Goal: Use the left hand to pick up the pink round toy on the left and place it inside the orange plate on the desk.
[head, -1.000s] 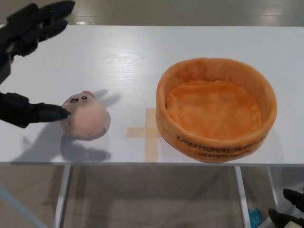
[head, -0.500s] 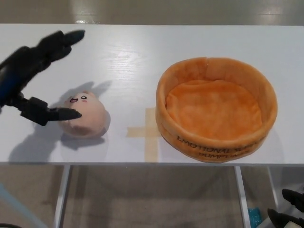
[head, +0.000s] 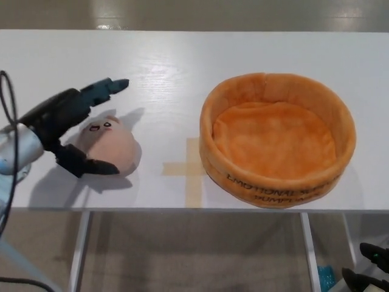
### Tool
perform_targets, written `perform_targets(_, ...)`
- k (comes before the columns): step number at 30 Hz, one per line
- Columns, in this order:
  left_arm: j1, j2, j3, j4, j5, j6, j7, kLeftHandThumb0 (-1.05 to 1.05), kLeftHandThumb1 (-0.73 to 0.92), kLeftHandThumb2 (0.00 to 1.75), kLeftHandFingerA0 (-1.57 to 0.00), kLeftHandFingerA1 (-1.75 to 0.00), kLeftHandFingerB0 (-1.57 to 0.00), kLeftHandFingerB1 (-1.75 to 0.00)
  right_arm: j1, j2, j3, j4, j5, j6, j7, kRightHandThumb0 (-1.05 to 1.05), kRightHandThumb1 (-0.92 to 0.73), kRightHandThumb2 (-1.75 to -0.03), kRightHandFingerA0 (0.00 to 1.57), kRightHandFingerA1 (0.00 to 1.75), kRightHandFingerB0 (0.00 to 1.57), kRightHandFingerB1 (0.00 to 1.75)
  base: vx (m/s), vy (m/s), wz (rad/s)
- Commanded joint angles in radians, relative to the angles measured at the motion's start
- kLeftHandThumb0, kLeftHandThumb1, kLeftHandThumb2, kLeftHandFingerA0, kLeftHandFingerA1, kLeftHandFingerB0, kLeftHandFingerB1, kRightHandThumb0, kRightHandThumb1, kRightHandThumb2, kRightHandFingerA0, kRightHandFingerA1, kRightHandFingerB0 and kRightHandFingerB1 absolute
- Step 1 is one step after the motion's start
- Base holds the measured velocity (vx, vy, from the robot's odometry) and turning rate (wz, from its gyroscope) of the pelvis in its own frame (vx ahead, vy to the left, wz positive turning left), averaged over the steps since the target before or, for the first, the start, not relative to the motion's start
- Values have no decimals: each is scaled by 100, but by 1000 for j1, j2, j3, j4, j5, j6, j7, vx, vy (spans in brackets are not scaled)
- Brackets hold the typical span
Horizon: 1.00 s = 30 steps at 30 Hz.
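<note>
- Orange plate [head: 276, 139], outer front wall: black print, first word reads "EMOTIONAL"; the rest of that line is not legible to me.
- Second line below: starts "DUMP", remainder unreadable.
- No other text legible.

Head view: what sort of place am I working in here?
Probably an indoor lab or test setup: a plain white table on metal legs, a tape cross marking a spot, and only a pink toy and orange plush plate.
</note>
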<state>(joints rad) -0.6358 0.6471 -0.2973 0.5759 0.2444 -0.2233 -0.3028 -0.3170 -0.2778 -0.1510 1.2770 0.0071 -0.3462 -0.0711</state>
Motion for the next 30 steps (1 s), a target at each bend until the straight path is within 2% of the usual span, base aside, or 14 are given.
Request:
perform_targets(1, -24, -26, -36, 60, 116, -31, 54, -42, 32, 67, 0, -12, 0, -13, 6, 1, 0, 11, -9, 15, 19, -26, -58, -57, 48, 39, 37, 37, 0, 0, 0)
perform_targets(15, -32, -77, -47, 190, 157, -97, 93, -38, 30, 68, -2, -29, -3, -22, 18, 7, -5, 14, -8, 3, 24, -29, -58, -58, 49, 39, 39, 38, 0, 0, 0)
perform_targets(16, -32, -79, -46, 193, 160, -96, 93, -31, 38, 52, -8, -29, -4, -24, 17, 6, -5, 15, -9, 4, 24, -30, -58, -58, 48, 39, 38, 38, 0, 0, 0)
perform_targets(19, -34, -82, -42, 200, 167, -98, 98, -30, 40, 56, -9, -33, -7, -22, 14, 5, -3, 13, -12, 5, 21, -31, -58, -58, 48, 39, 38, 38, 0, 0, 0)
perform_targets(20, -32, -83, -40, 205, 168, -108, 105, -25, 54, 61, -33, -40, -11, -31, 12, 6, -5, 12, -9, 8, 22, -29, -59, -58, 48, 39, 38, 38, 0, 0, 0)
perform_targets(21, -29, -83, -38, 208, 167, -115, 109, -25, 54, 61, -33, -40, -11, -31, 12, 7, -7, 12, -6, 10, 25, -29, -59, -58, 48, 39, 38, 38, 0, 0, 0)
perform_targets(22, -25, -86, -32, 213, 159, -131, 112, -15, 47, 92, -47, -62, -9, -46, 11, 7, -6, 12, -7, 12, 24, -30, -59, -58, 49, 39, 39, 38, 0, 0, 0)
perform_targets(23, -23, -88, -26, 218, 150, -144, 112, -15, 47, 92, -47, -62, -9, -46, 11, 6, -2, 12, -13, 12, 18, -30, -59, -58, 49, 39, 39, 38, 0, 0, 0)
perform_targets(24, -22, -90, -21, 221, 146, -150, 114, -13, 54, 97, -61, -68, -15, -48, 11, 5, -2, 12, -13, 11, 20, -30, -59, -58, 49, 40, 39, 38, 0, 0, 0)
perform_targets(25, -23, -97, -14, 227, 136, -144, 109, -14, 81, 64, -105, -63, -76, -48, 11, 5, -3, 13, -12, 11, 24, -30, -58, -57, 48, 39, 40, 37, 0, 0, 0)
perform_targets(27, -28, -106, -5, 237, 128, -132, 99, -14, 81, 64, -105, -63, -76, -48, 9, 5, -2, 14, -12, 13, 26, -30, -58, -57, 48, 39, 40, 37, 0, 0, 0)
perform_targets(28, -28, -108, -3, 237, 128, -134, 102, -17, 83, 67, -105, -93, -84, -86, 9, 5, -2, 14, -11, 11, 27, -30, -59, -58, 48, 40, 40, 38, 0, 0, 0)
perform_targets(29, -27, -112, 2, 238, 129, -136, 106, -17, 83, 67, -105, -93, -84, -86, 10, 5, -3, 14, -10, 8, 29, -30, -59, -58, 48, 40, 40, 38, 0, 0, 0)
perform_targets(30, -27, -115, 5, 235, 133, -138, 119, -24, 86, 66, -95, -125, -70, -116, 7, 5, -4, 14, -9, 11, 28, -30, -58, -58, 49, 39, 41, 38, 0, 0, 0)
